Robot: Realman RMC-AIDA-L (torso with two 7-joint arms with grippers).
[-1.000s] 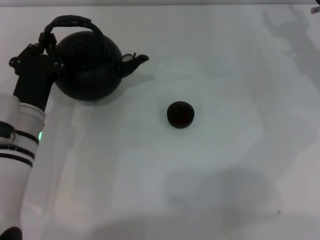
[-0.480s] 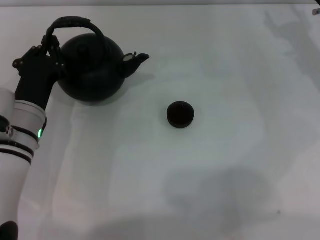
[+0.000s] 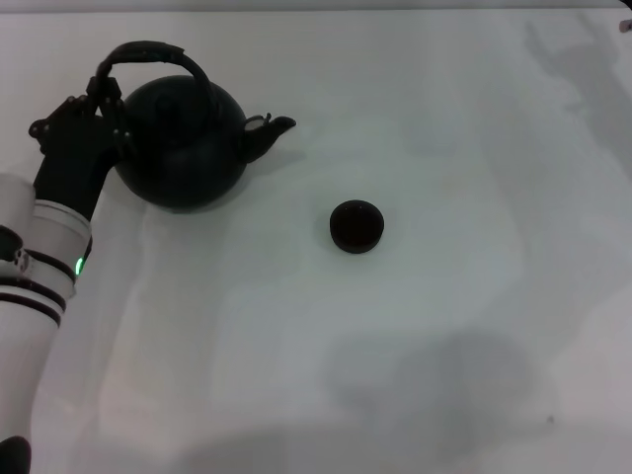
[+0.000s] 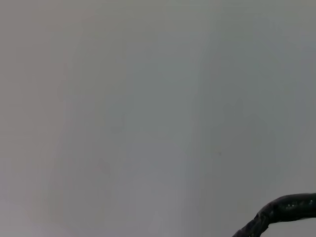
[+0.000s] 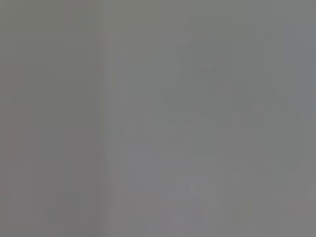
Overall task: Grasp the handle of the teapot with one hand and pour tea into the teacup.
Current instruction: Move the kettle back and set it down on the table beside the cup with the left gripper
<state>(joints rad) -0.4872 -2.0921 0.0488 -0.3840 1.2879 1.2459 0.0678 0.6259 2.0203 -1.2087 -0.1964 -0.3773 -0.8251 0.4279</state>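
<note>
The black teapot (image 3: 183,148) stands at the far left of the white table, its spout (image 3: 272,128) pointing right toward the teacup (image 3: 355,226). The teacup is small, black and round, and sits near the middle, well apart from the pot. My left gripper (image 3: 99,97) is at the left end of the arched dark handle (image 3: 148,51) and looks shut on it. A short stretch of the handle also shows in the left wrist view (image 4: 284,210). My right gripper is out of view; its wrist view shows only blank grey.
The white table (image 3: 444,326) stretches to the right and front of the cup. My left arm (image 3: 39,276) comes in along the left edge. Soft shadows lie at the front and at the far right.
My left gripper and the teapot have shifted together a little to the right and toward me. The spout now sits slightly lower. The teacup has not moved.
</note>
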